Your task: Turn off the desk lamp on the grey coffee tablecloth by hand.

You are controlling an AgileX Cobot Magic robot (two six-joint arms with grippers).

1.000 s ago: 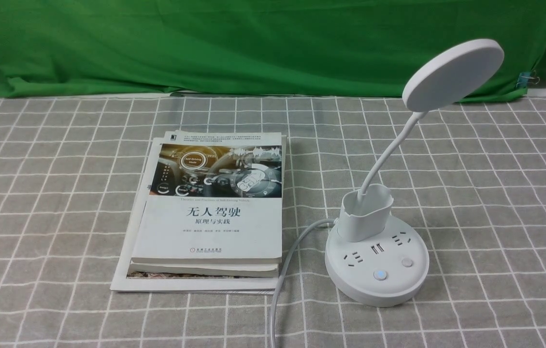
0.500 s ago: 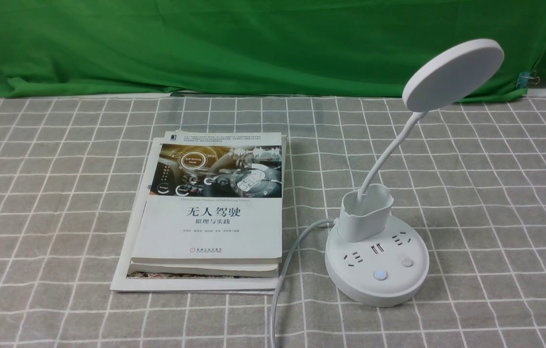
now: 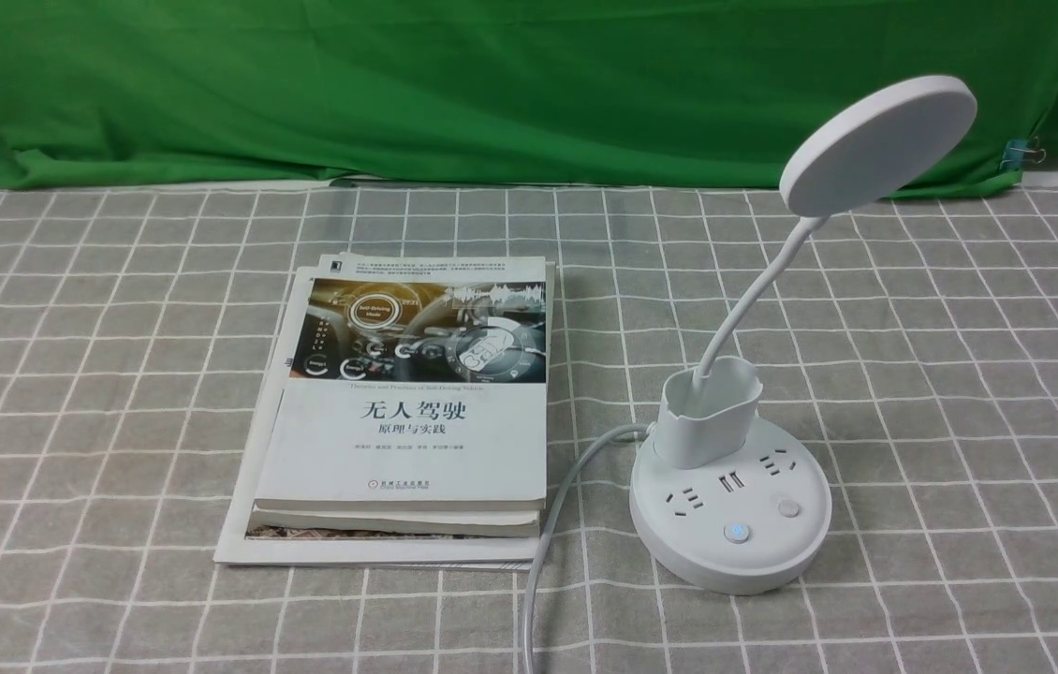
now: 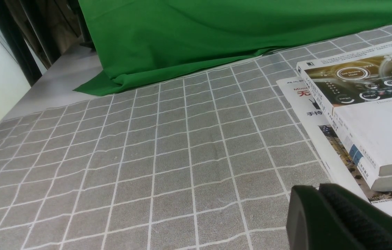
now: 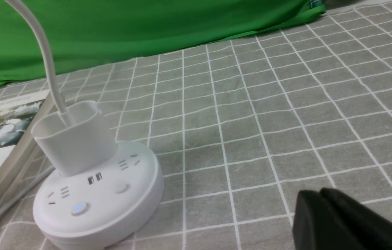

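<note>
Dark fingers, book reading "Self-Driving Mode"

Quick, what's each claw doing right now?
Left claw: closed, its fingertips together, with nothing seen between them.
Right claw: closed too, with nothing seen between its fingertips.

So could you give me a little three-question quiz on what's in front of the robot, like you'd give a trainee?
1. True or false: the desk lamp stands to the right of the books, seen from the robot's side.
2. Multiple choice: what lies under the lamp's base?
A) a wooden tray
B) a grey tablecloth with white grid lines
C) a red towel
3. Fill in the blank: the backdrop cloth behind the table is ____.

Key: 1. true; 2. B; 3. green
</note>
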